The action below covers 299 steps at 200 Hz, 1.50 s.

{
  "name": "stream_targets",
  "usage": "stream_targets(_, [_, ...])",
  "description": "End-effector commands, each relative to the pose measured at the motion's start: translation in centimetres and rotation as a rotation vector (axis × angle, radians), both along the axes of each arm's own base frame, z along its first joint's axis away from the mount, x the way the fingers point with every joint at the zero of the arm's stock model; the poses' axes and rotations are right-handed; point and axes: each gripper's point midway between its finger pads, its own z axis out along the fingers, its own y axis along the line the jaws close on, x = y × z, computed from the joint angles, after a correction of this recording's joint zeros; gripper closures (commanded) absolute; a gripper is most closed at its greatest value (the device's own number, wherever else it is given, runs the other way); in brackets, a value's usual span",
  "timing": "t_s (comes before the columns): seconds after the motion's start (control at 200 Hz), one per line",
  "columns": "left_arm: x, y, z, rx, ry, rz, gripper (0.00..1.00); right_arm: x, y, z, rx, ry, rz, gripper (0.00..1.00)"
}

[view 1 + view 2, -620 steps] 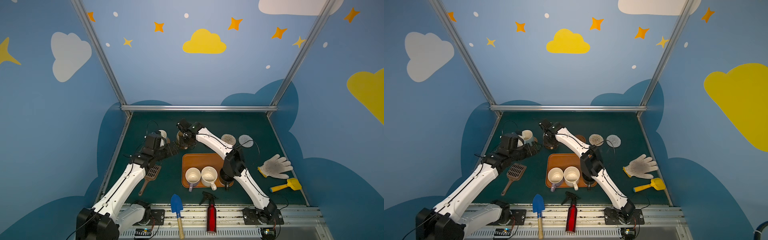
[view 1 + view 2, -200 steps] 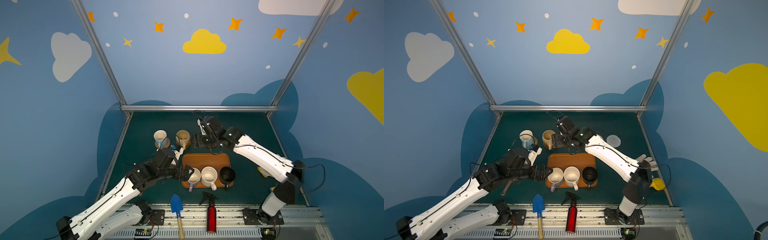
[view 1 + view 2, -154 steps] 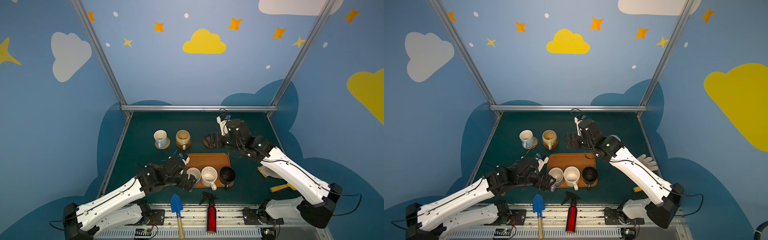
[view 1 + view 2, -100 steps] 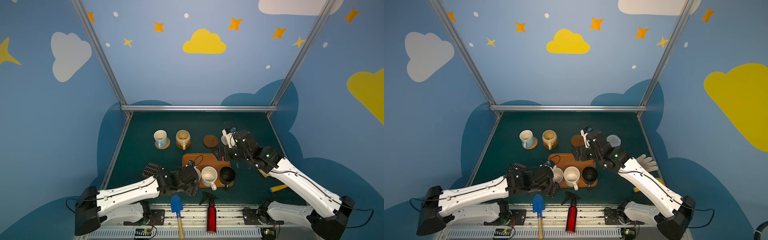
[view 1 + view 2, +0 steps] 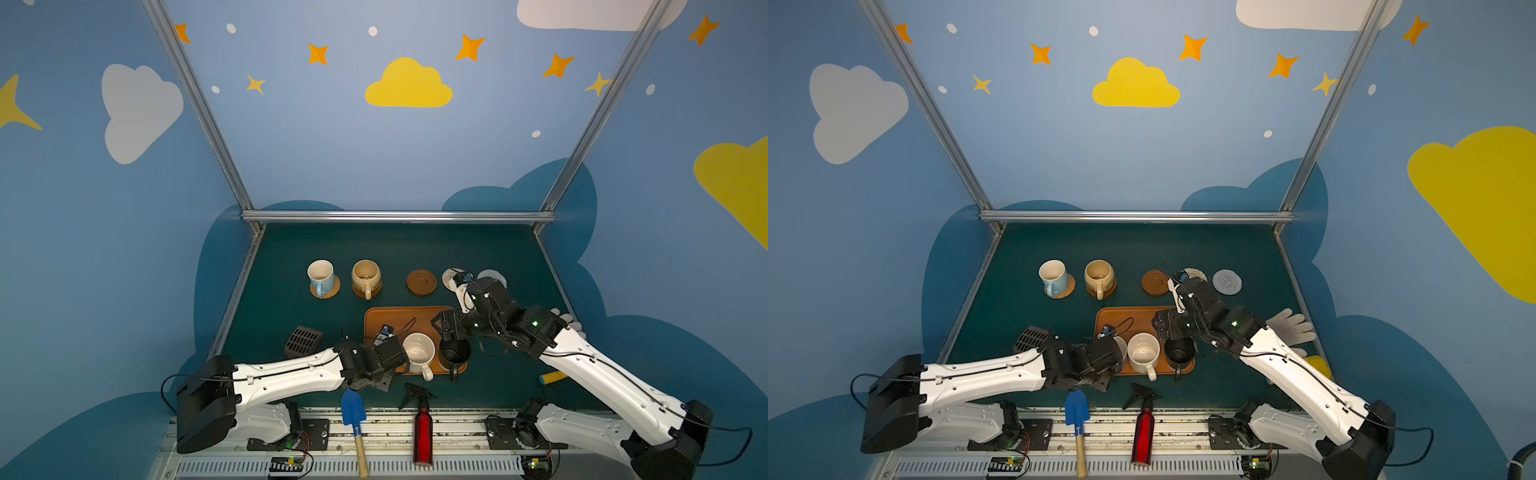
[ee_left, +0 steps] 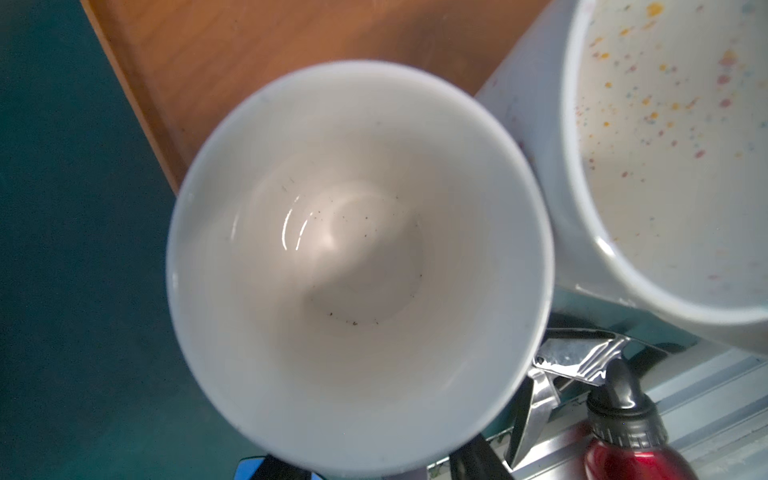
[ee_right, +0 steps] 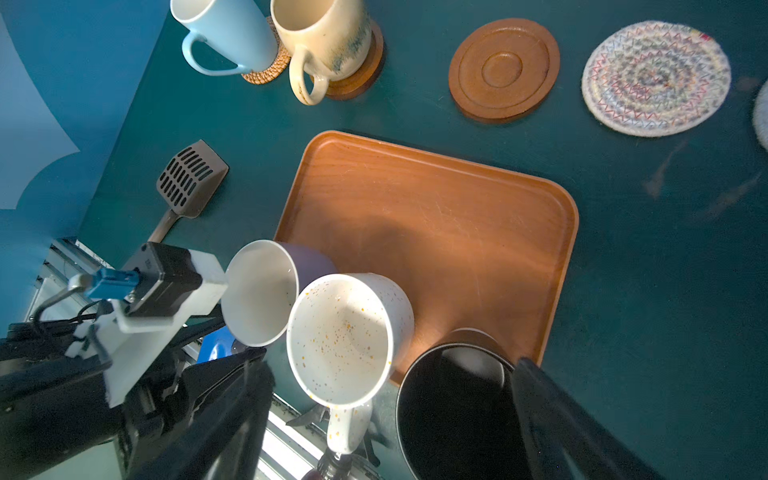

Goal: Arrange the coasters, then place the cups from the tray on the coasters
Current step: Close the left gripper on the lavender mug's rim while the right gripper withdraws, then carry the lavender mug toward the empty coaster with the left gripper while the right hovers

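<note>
Left wrist view is almost wholly filled by the lavender cup (image 6: 357, 257), seen straight down into its pale inside. The left claw (image 5: 1116, 357) is therefore judged to be placed directly over it, for a grip at the rim or the handle. The fingers of this claw are not shown clearly in any view, so it cannot be told whether they are wide, narrow or closed on the cup. Just beside this claw the cream speckled cup (image 7: 340, 340) is found, touching the lavender one or nearly so. It may be disturbed if the lift is not made straight up.

The right claw (image 5: 449, 334) is held wide and nothing is gripped by it. The black cup (image 7: 453, 395) is seen just below it, near one of the spread fingers (image 7: 552, 407), and this posture is judged as preparation to descend on the cup wall. All three cups are carried by the tray (image 7: 436, 232), at the side nearest to both claws.

Beyond the right claw three coasters lie bare on the surface (image 7: 665, 291): the free wooden coaster (image 7: 504, 68), the beige rope coaster (image 7: 656, 79) and the pale grey coaster (image 5: 1227, 282). One row is formed with the rattan coaster (image 7: 266, 70), on which the light blue cup (image 7: 232, 37) rests, and the second wooden coaster (image 7: 361, 79), which bears the tan-yellow cup (image 7: 328, 37). The row is probably kept apart from the tray so that each cup can be set down without collision.
</note>
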Motion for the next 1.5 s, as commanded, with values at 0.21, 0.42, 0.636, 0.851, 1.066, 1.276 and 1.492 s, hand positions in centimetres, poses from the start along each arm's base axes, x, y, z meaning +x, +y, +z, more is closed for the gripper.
stream_targets(0.21, [0.5,0.0,-0.8,-0.013,-0.021,0.052,0.61,0.4,0.1,-0.3,-0.005,0.017,-0.030,0.10])
stream_targets(0.42, [0.8,0.7,-1.3,0.017,-0.034,0.093,0.65,0.6,0.3,-0.5,-0.007,0.020,-0.034,0.10])
stream_targets(0.636, [1.2,0.6,-1.6,0.033,-0.041,0.110,0.74,0.7,0.4,-1.0,-0.009,0.031,-0.035,0.11])
stream_targets(0.851, [1.6,1.0,-1.4,0.067,-0.058,0.128,0.86,0.8,0.3,-0.8,-0.015,0.017,-0.040,0.11])
stream_targets(1.066, [2.2,0.8,-0.1,0.059,-0.084,0.150,0.97,1.0,0.1,-0.5,-0.015,0.001,-0.048,0.11])
stream_targets(1.276, [2.6,0.5,1.3,0.035,-0.090,0.166,0.97,1.1,0.1,-0.3,-0.010,-0.008,-0.054,0.11])
stream_targets(1.492, [3.8,0.4,3.4,-0.007,-0.129,0.181,0.97,1.4,-0.2,0.5,0.009,-0.039,-0.070,0.11])
